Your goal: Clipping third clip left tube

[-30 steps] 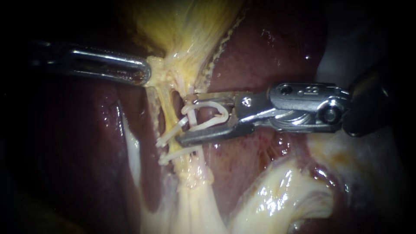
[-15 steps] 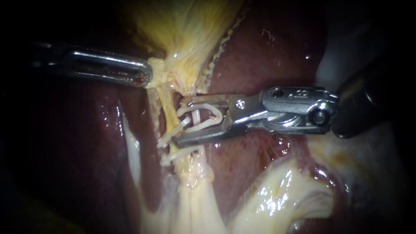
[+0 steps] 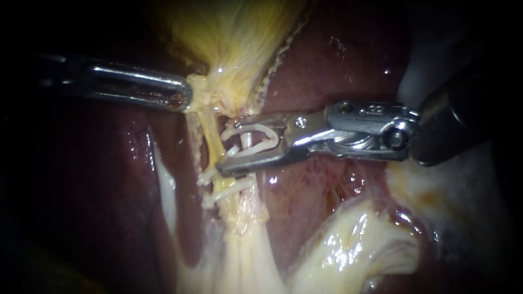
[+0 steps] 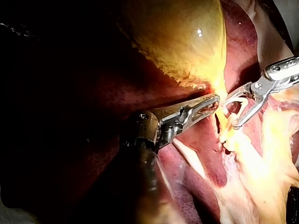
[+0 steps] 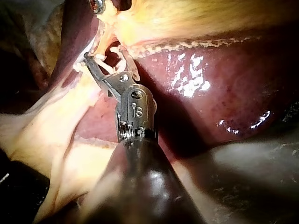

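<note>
- Your right instrument (image 3: 226,145): jaws carry the unclosed clip (image 3: 262,136) at the left tube (image 3: 213,142), just above two seated clips (image 3: 229,191).
- Your left instrument (image 3: 182,97): jaws clenched on the gallbladder (image 3: 239,38) neck. Hold tension.
- Tube possibly not fully inside the clip; seat deeper, then squeeze.

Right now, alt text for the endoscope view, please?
The right instrument holds an open clip against the tube, above two clips already across it. The left instrument grips the gallbladder where it narrows; liver lies behind.
</note>
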Tool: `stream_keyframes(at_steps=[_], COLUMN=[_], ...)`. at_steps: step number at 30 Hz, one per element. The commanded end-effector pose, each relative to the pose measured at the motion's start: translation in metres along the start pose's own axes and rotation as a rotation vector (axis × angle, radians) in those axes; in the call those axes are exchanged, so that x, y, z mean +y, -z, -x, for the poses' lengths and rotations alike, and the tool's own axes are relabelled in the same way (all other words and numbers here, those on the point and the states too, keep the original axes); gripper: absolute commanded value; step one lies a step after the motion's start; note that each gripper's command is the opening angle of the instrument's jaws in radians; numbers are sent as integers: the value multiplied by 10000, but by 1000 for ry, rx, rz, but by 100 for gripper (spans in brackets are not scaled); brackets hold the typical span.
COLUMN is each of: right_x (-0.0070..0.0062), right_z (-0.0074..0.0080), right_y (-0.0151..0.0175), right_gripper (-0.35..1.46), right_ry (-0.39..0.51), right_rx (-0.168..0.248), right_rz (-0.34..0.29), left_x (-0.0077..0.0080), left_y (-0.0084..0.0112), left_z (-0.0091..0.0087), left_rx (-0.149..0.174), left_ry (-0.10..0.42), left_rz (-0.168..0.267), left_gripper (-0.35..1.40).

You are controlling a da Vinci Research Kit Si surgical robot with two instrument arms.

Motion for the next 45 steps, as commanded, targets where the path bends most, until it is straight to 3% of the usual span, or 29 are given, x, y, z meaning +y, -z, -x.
stream_keyframes(at_steps=[1,5,16,30,40,45], right_x=[-1,0,3,-6,-25,-24], right_z=[-1,-3,-4,-15,-46,-50], right_y=[0,-4,-30,-39,-23,-19], right_gripper=[46,45,45,46,46,45], right_ry=[-19,-83,-110,-168,-198,-207], right_rx=[-2,-3,0,107,216,231], right_rz=[-6,-36,-73,-179,-250,-261], left_x=[0,0,0,0,0,1], left_y=[0,0,-1,-1,0,0], left_z=[0,0,0,0,-1,-1], left_rx=[0,-3,-3,-3,-3,0], left_ry=[0,0,0,0,0,-1], left_rz=[1,0,0,0,0,1], left_gripper=[-35,-35,-35,-35,-35,-35])
